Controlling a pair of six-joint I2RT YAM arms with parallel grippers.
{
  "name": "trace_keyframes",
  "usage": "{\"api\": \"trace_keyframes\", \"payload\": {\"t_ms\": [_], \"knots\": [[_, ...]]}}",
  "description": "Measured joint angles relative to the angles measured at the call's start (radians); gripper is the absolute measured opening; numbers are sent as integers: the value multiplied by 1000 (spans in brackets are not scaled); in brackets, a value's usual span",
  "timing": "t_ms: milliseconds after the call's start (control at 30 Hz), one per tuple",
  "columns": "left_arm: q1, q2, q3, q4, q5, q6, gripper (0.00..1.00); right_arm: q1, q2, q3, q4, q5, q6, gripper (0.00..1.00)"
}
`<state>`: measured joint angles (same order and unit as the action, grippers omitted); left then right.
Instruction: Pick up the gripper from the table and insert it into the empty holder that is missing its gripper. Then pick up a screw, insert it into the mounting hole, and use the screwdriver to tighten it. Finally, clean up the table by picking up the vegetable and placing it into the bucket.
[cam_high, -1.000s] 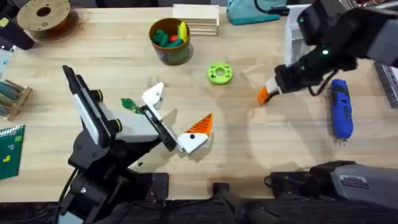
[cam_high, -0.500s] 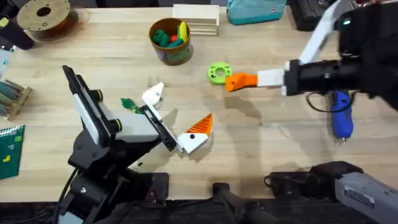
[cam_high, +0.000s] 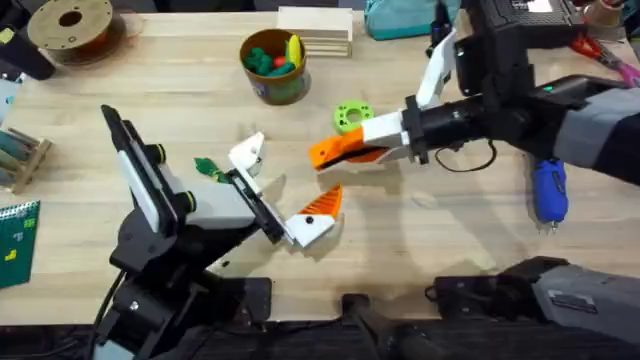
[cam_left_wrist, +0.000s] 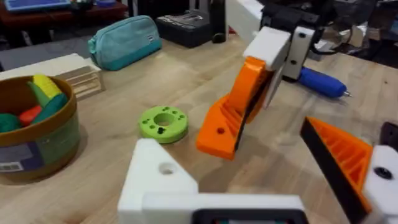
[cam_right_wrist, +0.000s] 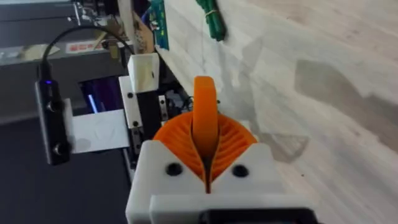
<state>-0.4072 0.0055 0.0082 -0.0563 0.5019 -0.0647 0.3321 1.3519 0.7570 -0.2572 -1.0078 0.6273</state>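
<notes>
While pinching the gripper (cam_high: 330, 152) tight between the pads of the right gripper (cam_right_wrist: 205, 146), hovers above the table just beside the disc (cam_high: 352, 118), apart from the holder (cam_left_wrist: 158, 177). Judged as step one, insertion not yet made. Next, probably: line the wedge up with the bare holder on the left gripper (cam_high: 280, 185), spread wide, and slide in square. Leaves screwdriver (cam_high: 547, 190), vegetable (cam_high: 207, 167) and bucket (cam_high: 272, 62) on the table. No brand readable; bucket's label too blurred.
</notes>
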Motion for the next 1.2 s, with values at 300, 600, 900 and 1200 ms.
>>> {"api": "trace_keyframes", "payload": {"t_ms": [300, 600, 900, 1200], "knots": [[0, 0, 0, -1, 144, 0, 987, 47, 3, 0, 26, -15, 120, 18], [0, 0, 0, -4, 219, -1, 987, 72, 3, -3, 212, -154, 160, 18], [0, 0, 0, -5, 225, -8, 987, 91, 50, -3, 228, -181, 173, 18], [8, 0, 0, -5, 189, -11, 987, 148, 121, -3, 381, -213, 211, 18]]}}
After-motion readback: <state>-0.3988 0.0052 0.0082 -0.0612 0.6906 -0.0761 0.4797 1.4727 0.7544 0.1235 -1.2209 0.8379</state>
